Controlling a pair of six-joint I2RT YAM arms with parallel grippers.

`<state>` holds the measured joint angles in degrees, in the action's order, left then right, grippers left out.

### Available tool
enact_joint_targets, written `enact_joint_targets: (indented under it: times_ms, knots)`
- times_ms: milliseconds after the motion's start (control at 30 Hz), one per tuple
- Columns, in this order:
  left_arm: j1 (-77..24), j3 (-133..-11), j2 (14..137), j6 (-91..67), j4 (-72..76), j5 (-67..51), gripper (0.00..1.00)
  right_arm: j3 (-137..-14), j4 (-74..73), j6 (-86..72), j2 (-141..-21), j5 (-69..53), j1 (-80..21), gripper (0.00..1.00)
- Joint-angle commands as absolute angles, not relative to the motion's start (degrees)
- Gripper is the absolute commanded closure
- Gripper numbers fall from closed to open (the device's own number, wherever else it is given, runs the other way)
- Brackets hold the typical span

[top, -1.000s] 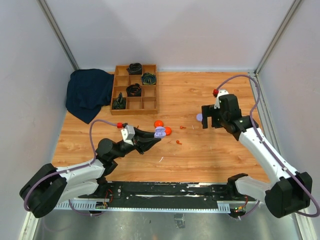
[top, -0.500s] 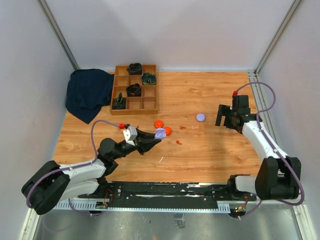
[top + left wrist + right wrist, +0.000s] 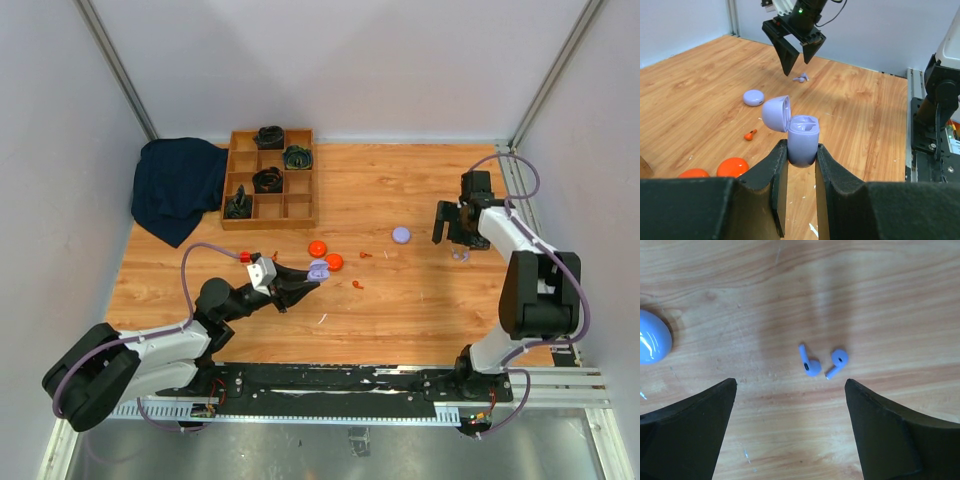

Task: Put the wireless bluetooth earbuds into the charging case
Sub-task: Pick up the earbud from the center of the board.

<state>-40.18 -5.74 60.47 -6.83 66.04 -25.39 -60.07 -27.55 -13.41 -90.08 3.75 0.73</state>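
Observation:
My left gripper (image 3: 312, 272) (image 3: 801, 150) is shut on a lilac charging case (image 3: 319, 268) (image 3: 802, 137), held upright with its lid open. My right gripper (image 3: 452, 232) (image 3: 790, 385) is open and empty, jaws wide, hovering over two lilac earbuds (image 3: 810, 362) (image 3: 837, 361) lying side by side on the table near the right edge (image 3: 460, 255). In the left wrist view the earbuds (image 3: 801, 77) lie just beyond the right gripper (image 3: 795, 60). Orange earbuds (image 3: 365, 254) (image 3: 358, 285) (image 3: 750, 134) lie mid-table.
A closed lilac disc (image 3: 401, 235) (image 3: 754, 97) (image 3: 652, 342) lies left of the right gripper. Two orange discs (image 3: 317, 247) (image 3: 335, 261) sit by the left gripper. A wooden compartment tray (image 3: 300, 210) and dark blue cloth (image 3: 178, 185) are at the back left.
My right gripper has moved from beside the lilac disc to the right, and now hangs over the lilac earbuds. My left gripper has held the case nearly still.

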Motion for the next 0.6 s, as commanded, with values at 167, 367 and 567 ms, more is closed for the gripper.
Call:
enact_joint_targets:
  times_ms: [167, 367, 567]
  knots:
    - [-39.81, -5.19, 59.55, -4.99, 65.96, -24.94, 1.00, -68.91, -28.17, -10.46, -100.72, -2.59, 2.02, 0.11]
    - [-39.84, -5.27, 59.67, -4.77, 65.76, -25.24, 1.00, -69.99, -28.23, -11.25, -104.67, -3.95, 2.02, 0.12]
    - [-39.81, -5.46, 59.67, -4.68, 65.37, -25.44, 1.00, -68.43, -28.79, -12.04, -106.07, -7.99, 2.09, 0.15]
